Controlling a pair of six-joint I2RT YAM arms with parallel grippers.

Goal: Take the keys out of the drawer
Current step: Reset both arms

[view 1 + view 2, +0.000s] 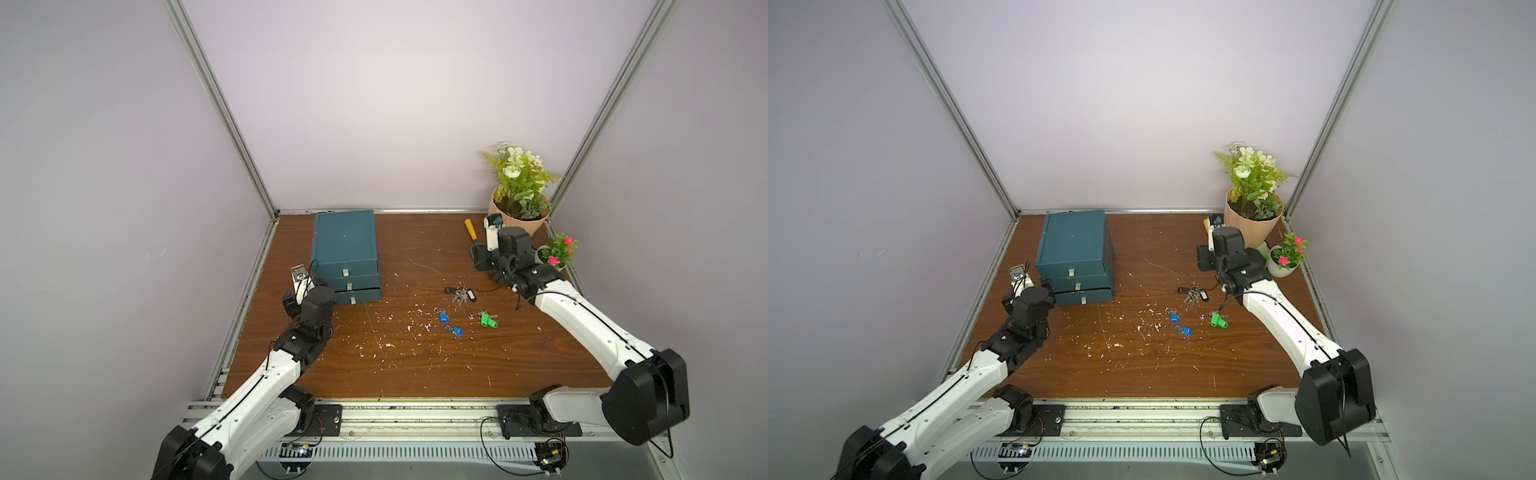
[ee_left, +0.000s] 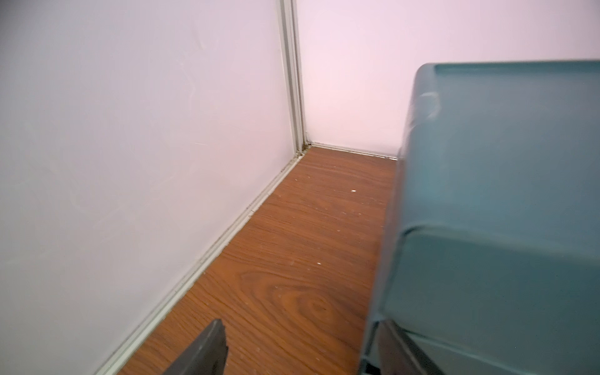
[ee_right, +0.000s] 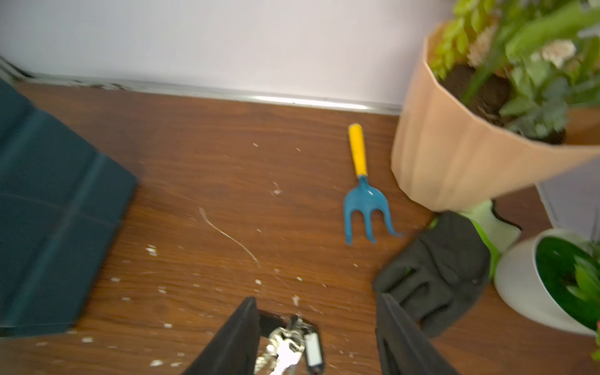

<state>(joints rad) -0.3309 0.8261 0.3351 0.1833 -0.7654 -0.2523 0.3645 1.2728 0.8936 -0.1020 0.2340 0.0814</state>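
Seemingly the keys are all out. The silver bunch [image 1: 459,295], a blue-tagged key [image 1: 444,318], a second blue-tagged key [image 1: 456,331] and the green-tagged key [image 1: 487,320] lie on the worktop [image 1: 415,374], well to the right of the drawer unit [image 1: 345,245]. The right tool [image 3: 316,298] hangs high up behind the silver bunch, jaws spread and gripping nothing, with the bunch lying flat well below them. I would keep it high with the jaws wide, so no finger hooks the ring (a snag would drag the bunch along). The left tool [image 2: 301,321] is also wide and empty, one finger close against the unit's left front corner. It should back off without nudging the unit.

Only the right wrist view shows the garden fork [image 3: 360,181] whole and a dark glove [image 3: 438,269] beside the pot [image 3: 454,156], farther right of the unit. In both top views the arm hides the glove and part of the fork. Only the top views show all four key sets together and the three drawer fronts. No view looks inside a drawer.
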